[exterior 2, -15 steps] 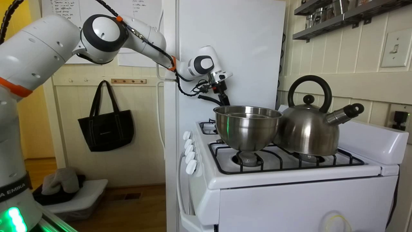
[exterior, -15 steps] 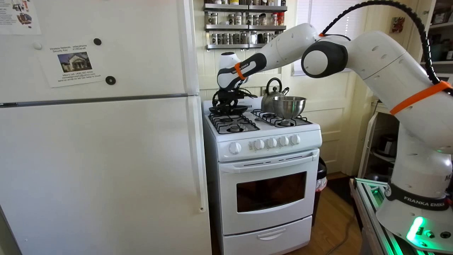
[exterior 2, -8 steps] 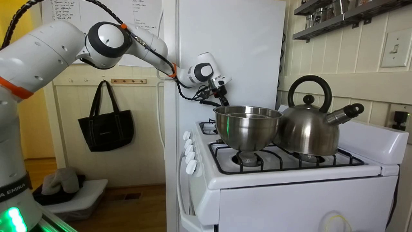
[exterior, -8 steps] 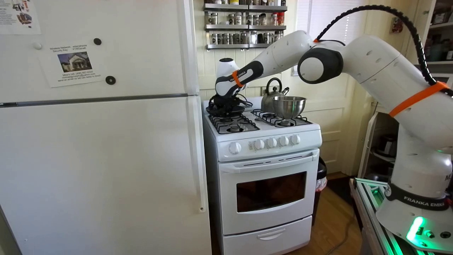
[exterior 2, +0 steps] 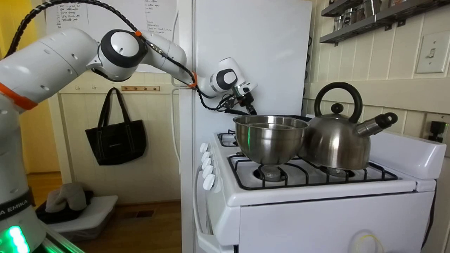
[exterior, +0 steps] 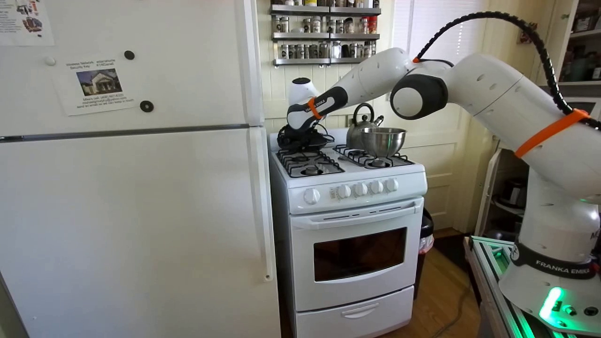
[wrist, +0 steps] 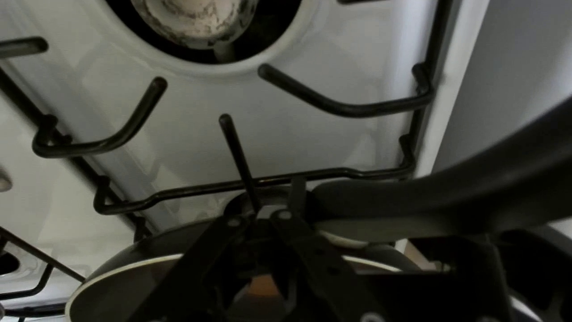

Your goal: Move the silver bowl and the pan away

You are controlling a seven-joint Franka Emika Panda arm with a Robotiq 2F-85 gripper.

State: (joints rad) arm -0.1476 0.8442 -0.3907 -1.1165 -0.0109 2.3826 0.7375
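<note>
The shiny silver bowl stands upright on the front burner away from the fridge; it also shows in an exterior view. The dark pan is at the rear burner beside the fridge. Its far rim shows behind the bowl, and its black handle runs to the right in the wrist view. My gripper is at the base of the handle with its jaws about half open, shut on the pan. The exact contact is dark and partly hidden. In an exterior view my gripper is behind the bowl.
A metal kettle with a black arched handle stands behind the bowl, close to it. Black burner grates cover the white stove. The white fridge stands beside the stove. Spice shelves hang above.
The arm has come lower, and my gripper has shifted slightly toward the back wall. The pan has moved with it, and its rim now shows behind the bowl. The bowl and kettle are unmoved.
</note>
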